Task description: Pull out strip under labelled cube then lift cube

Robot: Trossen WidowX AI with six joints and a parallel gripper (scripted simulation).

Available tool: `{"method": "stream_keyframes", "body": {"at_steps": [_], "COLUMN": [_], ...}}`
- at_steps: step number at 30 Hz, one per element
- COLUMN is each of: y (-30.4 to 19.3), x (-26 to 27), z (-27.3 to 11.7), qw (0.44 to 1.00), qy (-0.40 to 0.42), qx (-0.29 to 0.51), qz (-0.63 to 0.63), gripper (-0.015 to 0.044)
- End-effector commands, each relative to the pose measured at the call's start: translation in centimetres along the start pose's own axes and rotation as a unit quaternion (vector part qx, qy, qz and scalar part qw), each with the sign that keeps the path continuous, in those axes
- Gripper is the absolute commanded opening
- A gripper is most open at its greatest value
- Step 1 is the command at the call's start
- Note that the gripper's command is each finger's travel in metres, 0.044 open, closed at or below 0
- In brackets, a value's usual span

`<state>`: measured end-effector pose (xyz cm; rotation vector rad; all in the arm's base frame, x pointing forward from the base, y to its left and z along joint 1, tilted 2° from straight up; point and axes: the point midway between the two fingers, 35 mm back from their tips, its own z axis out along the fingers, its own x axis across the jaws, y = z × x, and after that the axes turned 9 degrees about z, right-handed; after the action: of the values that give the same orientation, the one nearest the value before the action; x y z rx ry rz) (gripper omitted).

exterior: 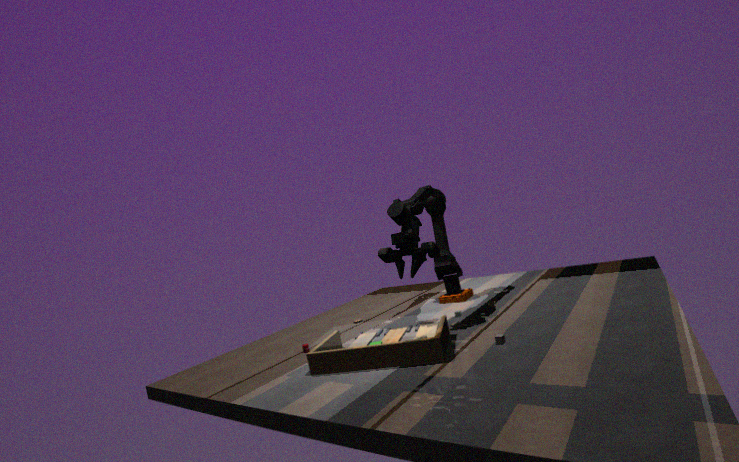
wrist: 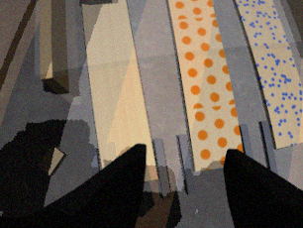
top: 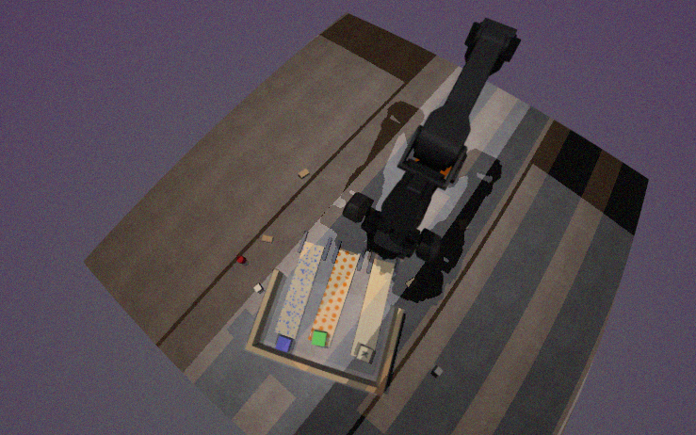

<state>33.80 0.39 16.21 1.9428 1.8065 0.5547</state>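
Note:
The labelled cube (top: pixel 364 352), pale with a dark mark, rests on the far end of the plain pale strip (top: pixel 374 305) (wrist: pixel 116 74). A green cube (top: pixel 318 338) is at the far end of the orange-dotted strip (top: pixel 336 294) (wrist: pixel 213 79). A blue cube (top: pixel 283 343) is at the far end of the blue-speckled strip (top: pixel 300 291) (wrist: pixel 277 69). My gripper (exterior: pixel 407 277) (wrist: pixel 186 157) points down, partly open and empty, above the near strip ends. In the wrist view its fingertips appear around the gap between the plain and dotted strips. The top view hides the fingertips behind the hand.
A wooden-walled tray (top: pixel 312 368) (exterior: pixel 377 358) surrounds the far strip ends on three sides. Thin grey rails (wrist: pixel 160 166) stand beside the near strip ends. A red piece (top: pixel 240 259) (exterior: pixel 305 347) and a white cube (top: pixel 258 287) lie left; a grey cube (top: pixel 436 371) (exterior: pixel 499 339) lies right.

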Motion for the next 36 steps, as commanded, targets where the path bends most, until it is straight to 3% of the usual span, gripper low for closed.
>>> {"method": "stream_keyframes", "body": {"at_steps": [1,3,9,36], "y": [-0.7,-1.1,-2.8,-4.6], "x": [1.5,2.2,3.8,3.6], "z": [2.7,3.9,6.9,9.9], "qw": [0.994,0.987,0.954,0.952], "qy": [0.007,0.009,0.015,0.016], "qx": [0.101,0.151,0.28,0.284], "qz": [-0.04,-0.059,-0.109,-0.111], "gripper": [0.0059,0.0006,0.0,0.0]}}
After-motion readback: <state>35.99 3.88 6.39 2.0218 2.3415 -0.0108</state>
